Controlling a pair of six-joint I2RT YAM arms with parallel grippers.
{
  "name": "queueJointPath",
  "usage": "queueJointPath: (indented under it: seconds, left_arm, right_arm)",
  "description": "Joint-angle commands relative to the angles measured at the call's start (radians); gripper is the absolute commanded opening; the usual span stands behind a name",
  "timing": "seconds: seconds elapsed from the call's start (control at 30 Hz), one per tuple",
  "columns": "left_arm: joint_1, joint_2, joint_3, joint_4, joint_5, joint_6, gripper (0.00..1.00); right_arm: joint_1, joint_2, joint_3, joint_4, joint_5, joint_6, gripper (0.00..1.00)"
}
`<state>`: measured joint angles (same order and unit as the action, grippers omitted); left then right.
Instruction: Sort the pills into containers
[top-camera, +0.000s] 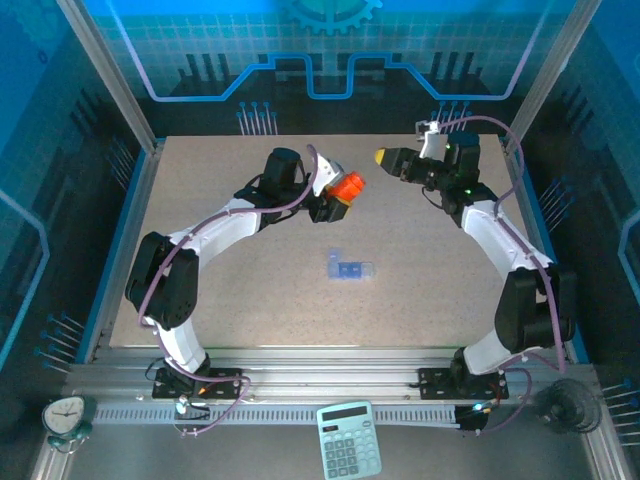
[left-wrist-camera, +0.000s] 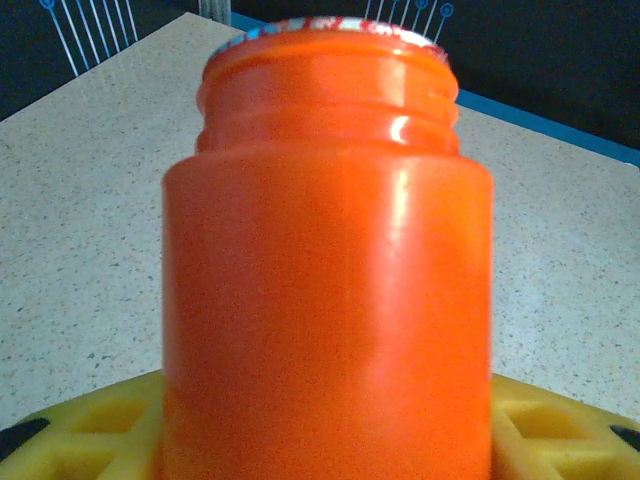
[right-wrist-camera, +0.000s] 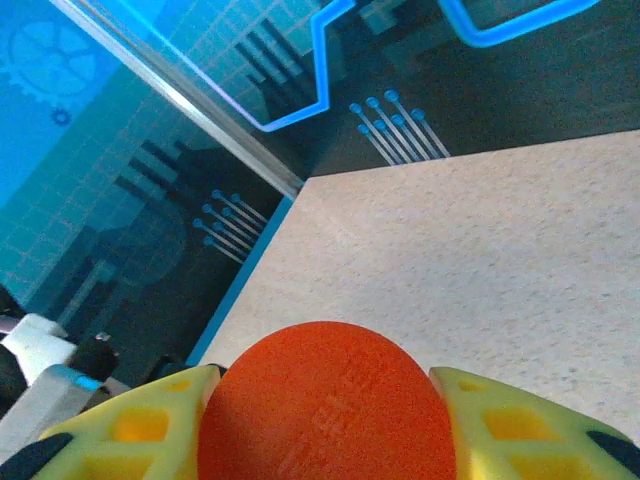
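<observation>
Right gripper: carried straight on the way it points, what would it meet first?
Beyond the cap it holds, the right gripper has open table ahead. It would probably meet that or the corner wall first; its height is unclear.

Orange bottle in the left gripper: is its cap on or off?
Off. The orange bottle shows a bare threaded neck in the left wrist view, and the right gripper holds the round orange cap apart from it.
</observation>
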<state>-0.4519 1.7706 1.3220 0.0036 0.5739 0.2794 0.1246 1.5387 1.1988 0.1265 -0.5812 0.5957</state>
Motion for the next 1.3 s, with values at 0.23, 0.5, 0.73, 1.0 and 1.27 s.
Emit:
queueJointPath:
  seconds: [0.23, 0.5, 0.73, 1.0, 1.27]
  left_arm:
    - [0.007, -0.072, -0.055, 0.102, -0.055, -0.110, 0.11]
    - [0.013, -0.126, -0.168, 0.255, -0.138, -0.243, 0.12]
    - [0.008, -0.125, -0.181, 0.300, -0.161, -0.307, 0.12]
    - [-0.009, -0.125, -0.192, 0.306, -0.188, -0.315, 0.12]
    - [-0.019, -0.166, -0.240, 0.316, -0.216, -0.325, 0.12]
  right_arm:
    - [0.007, 0.001, -0.115, -0.319, 0.415, -0.039, 0.39]
    - [0.035, 0.081, -0.242, -0.309, 0.638, 0.038, 0.39]
    - [0.047, 0.134, -0.275, -0.323, 0.776, 0.087, 0.39]
    - [0.047, 0.184, -0.286, -0.323, 0.790, 0.107, 0.41]
    - [0.048, 0.210, -0.276, -0.328, 0.727, 0.104, 0.66]
